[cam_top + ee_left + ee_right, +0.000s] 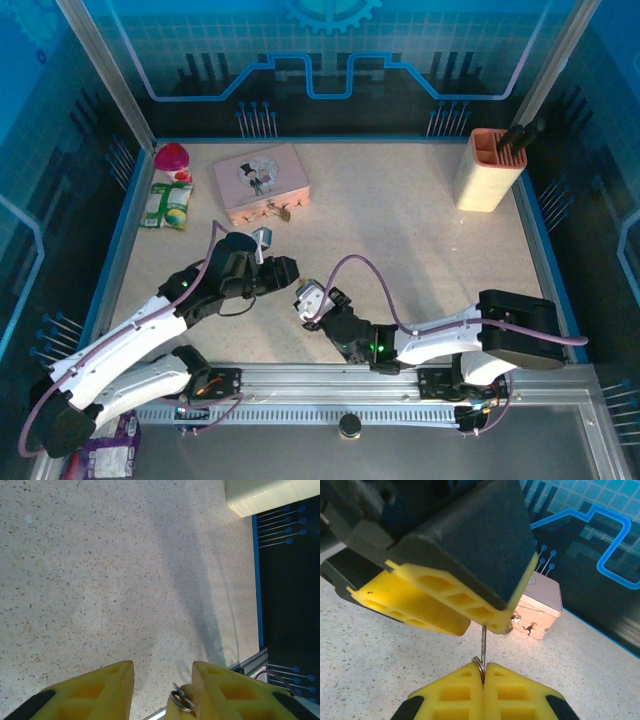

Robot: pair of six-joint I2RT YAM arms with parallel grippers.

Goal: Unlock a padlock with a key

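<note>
The small dark key (pixel 483 640) points out about level, its ringed head pinched in my shut right gripper (pixel 484 669). My left gripper (pixel 163 680) hovers over it with its jaws apart, and the key ring (pixel 181 700) lies against the inner side of its right-hand finger. From the right wrist, the left gripper's yellow fingers (pixel 470 607) sit over the key's tip. In the top view the two grippers meet at mid-table, left (pixel 288 272) and right (pixel 303 296). The tiny brass padlock (pixel 280 211) lies by the front edge of the pink tin (pixel 262 180).
A peach holder (pixel 487 170) with a black tool stands at the back right. A red-pink item (pixel 172 157) and a green packet (pixel 167 205) lie at the back left. Blue rails edge the table, with a metal rail (pixel 400 380) along the near side.
</note>
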